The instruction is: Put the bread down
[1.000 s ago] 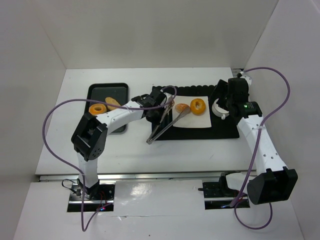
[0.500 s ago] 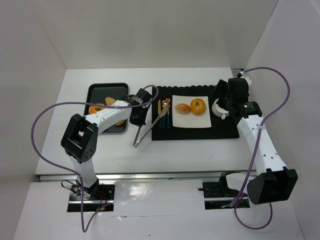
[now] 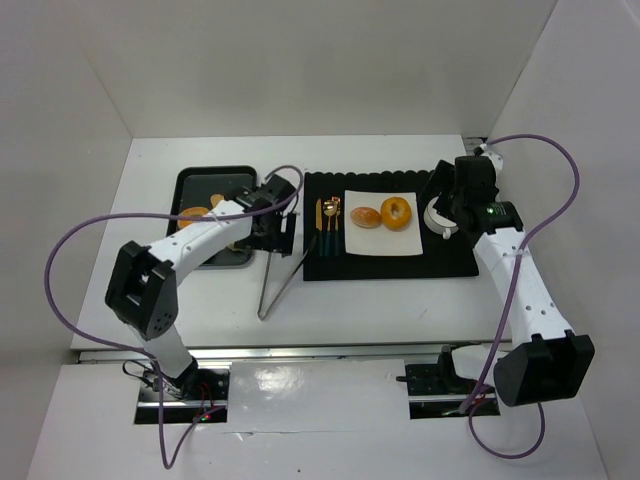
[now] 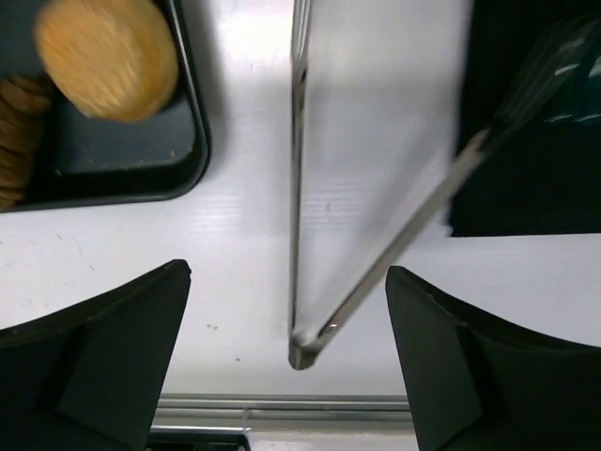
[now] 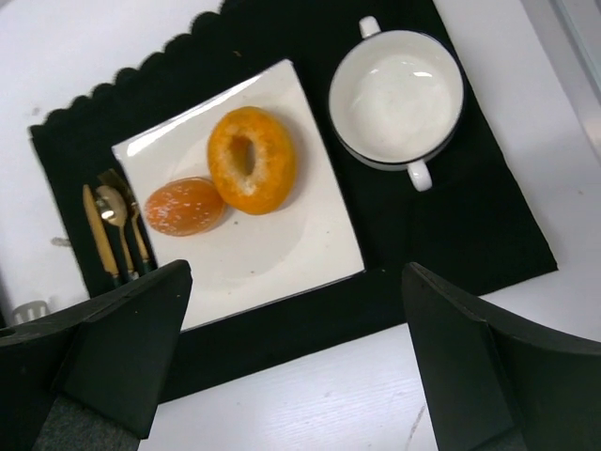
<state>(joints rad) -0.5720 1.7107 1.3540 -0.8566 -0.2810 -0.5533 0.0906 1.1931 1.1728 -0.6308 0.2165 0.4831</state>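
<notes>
Two pieces of bread lie on the white square plate (image 3: 385,243) (image 5: 282,263): an orange ring (image 3: 397,212) (image 5: 252,160) and a round bun (image 3: 366,217) (image 5: 185,206). Metal tongs (image 3: 263,308) (image 4: 297,188) lie spread in a V on the white table between the tray and the mat. My left gripper (image 3: 275,236) (image 4: 286,272) hovers over them, open, with the tongs' hinge end toward the front of the table, clear of its fingers. My right gripper (image 3: 446,205) (image 5: 296,271) hangs open above the mat's near right edge, holding nothing.
A dark tray (image 3: 215,180) (image 4: 122,174) at the left holds more bread, a round piece (image 4: 108,56) among it, partly hidden by my left arm. On the black mat (image 3: 450,260) are gold cutlery (image 3: 328,215) (image 5: 113,225) and a white two-handled bowl (image 3: 440,217) (image 5: 396,99).
My left gripper carried the tongs leftward from the plate off the mat, then opened. The tongs now lie spread on the table. The right arm has not moved.
</notes>
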